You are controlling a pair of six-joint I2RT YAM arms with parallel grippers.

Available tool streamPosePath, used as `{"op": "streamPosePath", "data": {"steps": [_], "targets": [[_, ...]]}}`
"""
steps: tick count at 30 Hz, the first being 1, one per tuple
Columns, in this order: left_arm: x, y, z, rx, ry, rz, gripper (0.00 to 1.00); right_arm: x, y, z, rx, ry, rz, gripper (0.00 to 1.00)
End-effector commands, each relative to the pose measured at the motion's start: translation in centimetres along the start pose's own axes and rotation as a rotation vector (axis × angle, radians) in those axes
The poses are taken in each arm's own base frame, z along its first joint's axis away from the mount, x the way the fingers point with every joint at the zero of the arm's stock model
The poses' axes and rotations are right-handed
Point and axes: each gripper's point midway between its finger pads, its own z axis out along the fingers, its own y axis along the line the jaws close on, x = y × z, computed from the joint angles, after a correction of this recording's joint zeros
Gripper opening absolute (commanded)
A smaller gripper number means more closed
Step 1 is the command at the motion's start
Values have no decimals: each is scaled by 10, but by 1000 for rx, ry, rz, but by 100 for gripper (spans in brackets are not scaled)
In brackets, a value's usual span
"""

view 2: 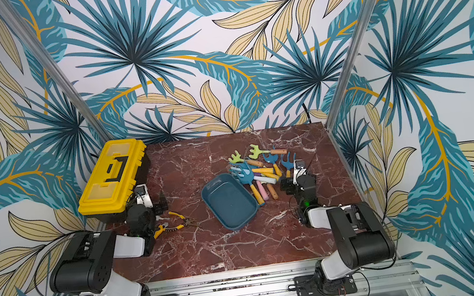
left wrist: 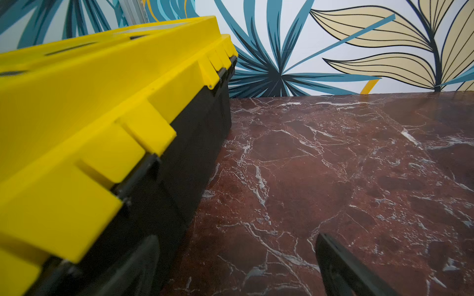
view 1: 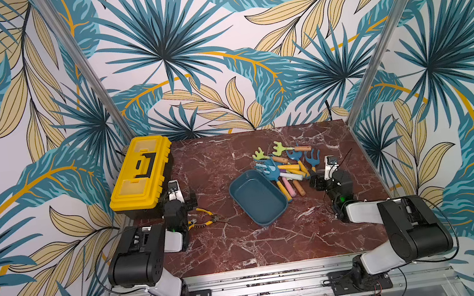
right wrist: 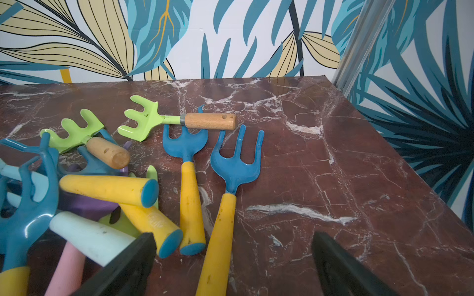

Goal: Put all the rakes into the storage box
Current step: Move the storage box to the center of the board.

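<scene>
Rakes lie outside the storage box (view 1: 257, 202), in a heap of toy tools (view 1: 284, 170) pressed against the box's right-hand long side on the marbled table (view 1: 242, 247). You see one green rake (right wrist: 143, 120) with a wooden handle lying across the head of a blue fork at the heap's far edge. A second green rake (right wrist: 74, 130) is just beside it, its handle propped on other tools. A darker blue rake (view 1: 267, 168) rests at the box's far corner, its head over the rim.

Two blue forks (right wrist: 186, 143) with yellow handles lie side by side at the end of the heap nearest your right arm. The right gripper (right wrist: 233, 238) sits just beside that end, fingers spread wide and gripping nothing. In the wrist view, one fork's yellow handle runs between them.

The left gripper (left wrist: 236, 246) is well apart from the heap, on the table's left side. Its fingers are likewise spread and empty, one of them close to the black base of the yellow toolbox (view 1: 139, 174). Yellow-handled pliers (view 1: 207, 216) lie on the table between your left arm and the box.
</scene>
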Motion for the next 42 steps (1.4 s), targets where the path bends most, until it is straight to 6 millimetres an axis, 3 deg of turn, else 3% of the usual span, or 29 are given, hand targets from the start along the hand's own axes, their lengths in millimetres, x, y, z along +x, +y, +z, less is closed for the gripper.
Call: {"op": "streamPosePath", "data": {"steps": [1,19,24,28,34,38,42], "targets": [[-13,2,6,-5,-20,-17,100,2,-1,-2,-4,-5,-8,99],[-13,0,3,1,-34,-7,100,1,-2,-4,-1,-11,-9,99],[-39,4,-22,-92,-133,14,100,-21,-4,-17,6,-30,-2,100],[-70,-13,-35,-55,-160,86,100,-38,-1,-24,-9,93,31,99],[-113,-34,-58,43,-178,-28,100,-68,16,-49,-112,121,208,99],[-119,-39,-76,109,-56,-282,100,-76,12,-67,-86,196,305,99],[-116,-59,-96,261,49,-398,100,-62,4,-74,-28,275,365,99]]}}
